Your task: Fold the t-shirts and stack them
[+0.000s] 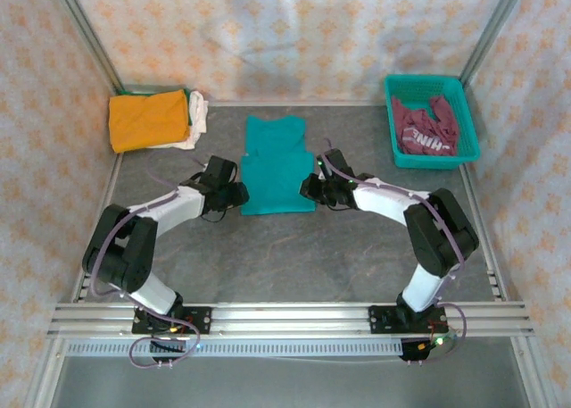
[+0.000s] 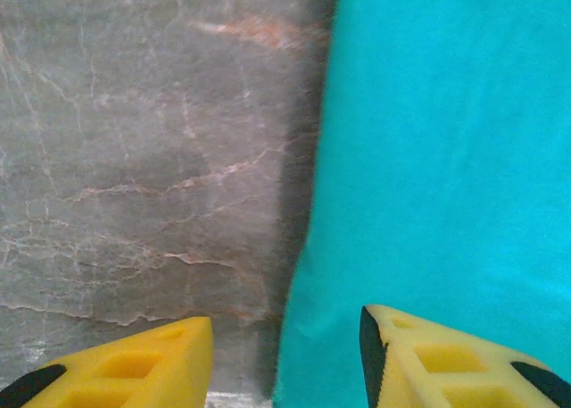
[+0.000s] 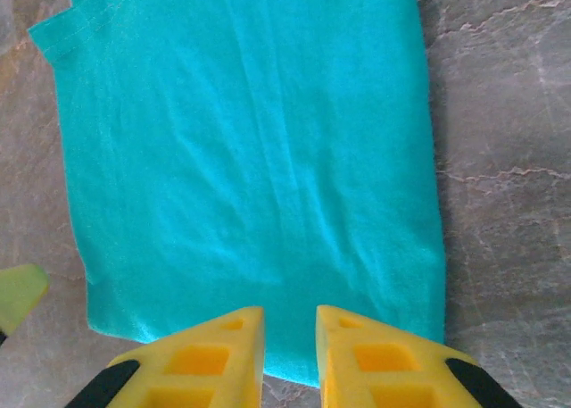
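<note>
Top external view: the grey marbled desk carries the teal t-shirt at centre frame, lying flat as a narrow upright panel. Its lower hem lies between the two tools. At upper left, a folded orange t-shirt lies on a white one. At upper right, the maroon t-shirt lies in the basket.

The left tool stands moderately wide and holds nothing. One finger is over bare desk and the other over cloth, so it straddles the shirt's side edge. The right tool is parted only narrowly and empty, poised at the hem.

Assessment: the step in hand appears to be the crosswise fold, hem to collar. Recommended practice:
- Widen the right tool before descending.
- Pinch both hem corners at matching points.
- Lift level and travel together.
- Lay the hem down squarely so the side folds hold.
</note>
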`<state>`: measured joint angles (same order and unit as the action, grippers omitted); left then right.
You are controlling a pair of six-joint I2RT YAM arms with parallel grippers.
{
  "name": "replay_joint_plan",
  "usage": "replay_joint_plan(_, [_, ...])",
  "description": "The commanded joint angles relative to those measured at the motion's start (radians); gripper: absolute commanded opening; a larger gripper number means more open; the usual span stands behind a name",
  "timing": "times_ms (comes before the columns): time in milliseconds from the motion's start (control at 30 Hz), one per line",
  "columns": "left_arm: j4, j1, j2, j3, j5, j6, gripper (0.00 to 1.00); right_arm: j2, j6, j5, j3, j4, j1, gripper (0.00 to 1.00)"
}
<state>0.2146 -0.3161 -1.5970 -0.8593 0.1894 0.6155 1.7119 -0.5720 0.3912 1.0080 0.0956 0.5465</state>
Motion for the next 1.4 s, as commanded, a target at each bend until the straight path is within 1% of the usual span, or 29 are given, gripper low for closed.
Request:
replay_joint_plan(0, [0.048, -0.024, -0.038, -0.030, 0.011, 0.021, 0.47, 0.018, -0.006, -0.033, 0.024, 0.037, -0.006, 0.23])
replay_joint_plan(233, [0.005, -0.050, -0.073, -0.023, 0.035, 0.035, 0.45, 0.029, -0.007, -0.031, 0.015, 0.015, -0.007, 0.24])
replay_joint_plan(300, [-0.001, -0.059, -0.084, -0.025, 0.039, 0.039, 0.41, 0.032, -0.004, -0.034, 0.018, 0.018, -0.007, 0.24])
replay_joint_plan(533, [-0.009, -0.071, -0.089, -0.024, 0.029, 0.044, 0.36, 0.023, -0.006, -0.040, 0.011, 0.016, -0.006, 0.24])
replay_joint_plan(600, [-0.007, -0.070, -0.087, -0.027, 0.025, 0.045, 0.32, 0.011, -0.015, -0.040, 0.002, 0.009, -0.008, 0.25])
replay_joint_plan(733, [-0.019, -0.073, -0.069, -0.022, 0.045, 0.061, 0.32, -0.019, -0.024, -0.054, -0.016, 0.000, -0.011, 0.26])
replay_joint_plan(1033, [-0.040, -0.084, -0.051, 0.015, 0.046, 0.087, 0.31, -0.014, -0.024, -0.048, -0.013, 0.007, -0.016, 0.26])
replay_joint_plan(1067, [-0.038, -0.084, -0.052, 0.016, 0.046, 0.090, 0.29, -0.016, -0.030, -0.048, -0.019, 0.006, -0.016, 0.26])
replay_joint_plan(1133, [-0.037, -0.084, -0.055, 0.019, 0.038, 0.087, 0.22, -0.022, -0.035, -0.046, -0.030, -0.003, -0.016, 0.26])
replay_joint_plan(1300, [0.017, -0.084, -0.043, 0.009, -0.019, 0.066, 0.01, -0.054, -0.062, -0.051, -0.070, 0.000, -0.039, 0.27])
replay_joint_plan(1367, [0.031, -0.083, -0.033, 0.008, -0.030, 0.058, 0.00, -0.065, -0.076, -0.039, -0.092, -0.004, -0.064, 0.29])
